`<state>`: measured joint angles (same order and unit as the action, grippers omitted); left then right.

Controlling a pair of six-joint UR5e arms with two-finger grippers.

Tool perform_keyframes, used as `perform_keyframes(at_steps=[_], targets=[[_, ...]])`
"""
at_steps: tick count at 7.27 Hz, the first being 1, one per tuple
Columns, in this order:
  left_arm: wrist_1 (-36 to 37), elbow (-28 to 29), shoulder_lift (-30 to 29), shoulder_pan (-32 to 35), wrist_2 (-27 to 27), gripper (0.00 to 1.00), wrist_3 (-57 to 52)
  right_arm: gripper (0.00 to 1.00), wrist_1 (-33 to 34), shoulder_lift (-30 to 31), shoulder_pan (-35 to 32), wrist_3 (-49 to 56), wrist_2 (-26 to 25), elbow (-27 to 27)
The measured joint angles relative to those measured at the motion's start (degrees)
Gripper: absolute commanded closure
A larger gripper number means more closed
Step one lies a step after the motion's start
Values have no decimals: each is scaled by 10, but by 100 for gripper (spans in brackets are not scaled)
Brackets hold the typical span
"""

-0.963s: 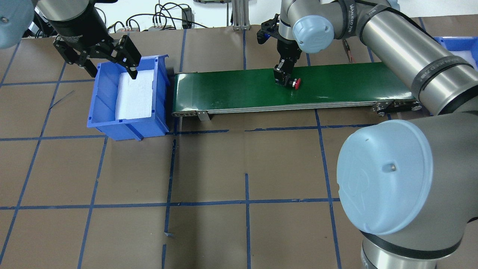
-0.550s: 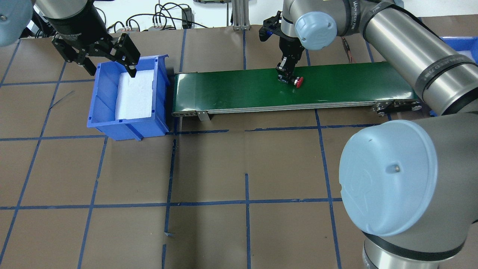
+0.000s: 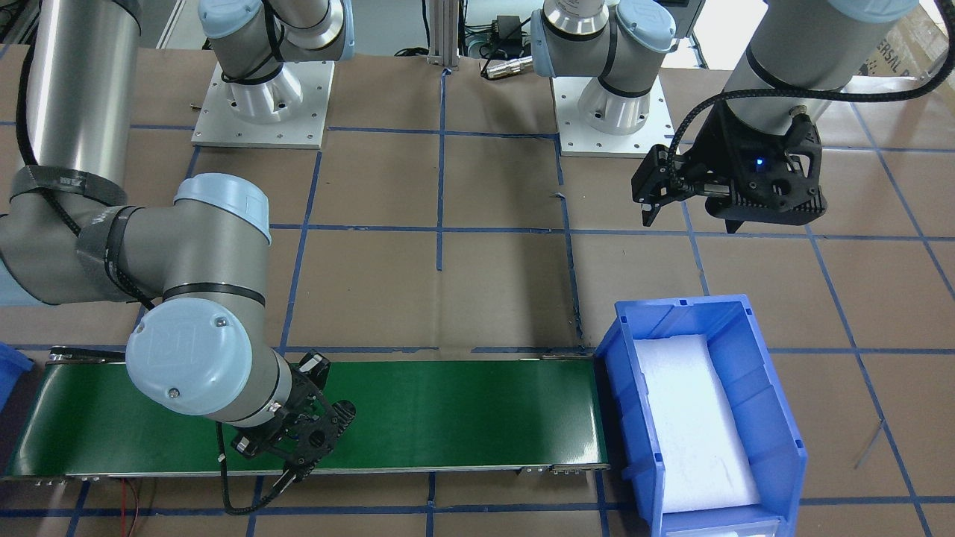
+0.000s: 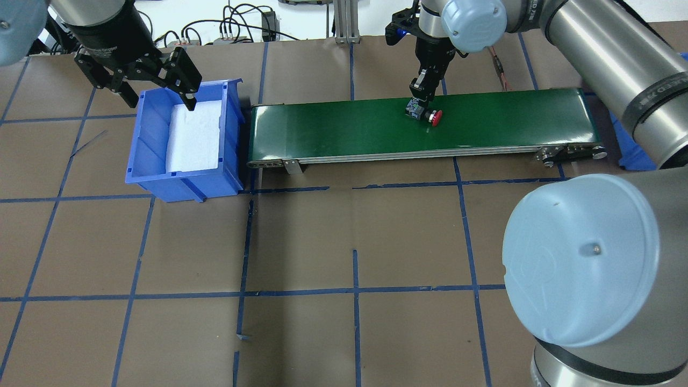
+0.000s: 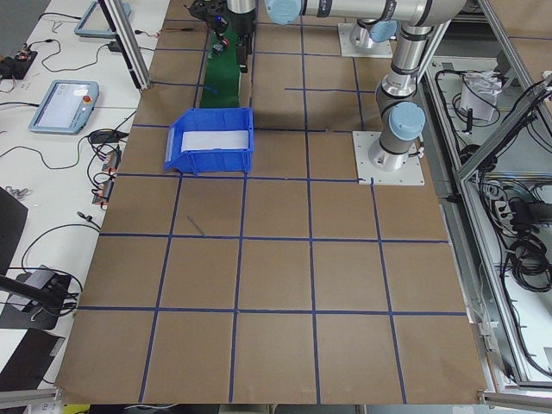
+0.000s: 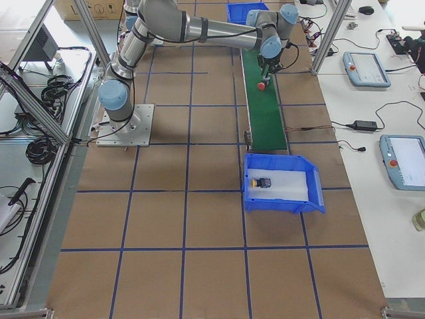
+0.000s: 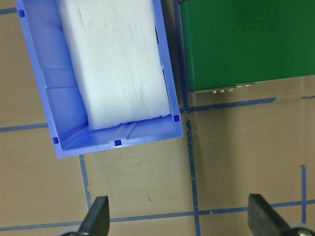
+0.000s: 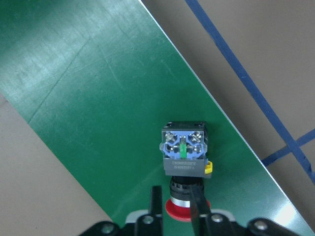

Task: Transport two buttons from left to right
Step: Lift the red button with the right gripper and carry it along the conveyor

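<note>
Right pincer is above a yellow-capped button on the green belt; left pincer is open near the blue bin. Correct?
No: the overhead view shows a red cap. The right pincer is above the red-capped button on the green belt; the rest stands.

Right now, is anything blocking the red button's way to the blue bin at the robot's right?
Nothing visible. The right gripper is above the red button; only bare green conveyor belt leads to that blue bin.

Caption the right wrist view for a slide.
Right tool above the red-capped button, green conveyor belt beneath.
</note>
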<state>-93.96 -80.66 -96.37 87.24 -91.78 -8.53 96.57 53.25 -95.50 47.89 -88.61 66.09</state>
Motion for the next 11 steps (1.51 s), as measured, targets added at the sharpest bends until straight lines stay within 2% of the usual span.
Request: perform_keyframes(at_steps=[11], targets=[[-1, 8, -1, 0, -2, 0, -1, 14, 21, -32, 28, -3, 18, -2]])
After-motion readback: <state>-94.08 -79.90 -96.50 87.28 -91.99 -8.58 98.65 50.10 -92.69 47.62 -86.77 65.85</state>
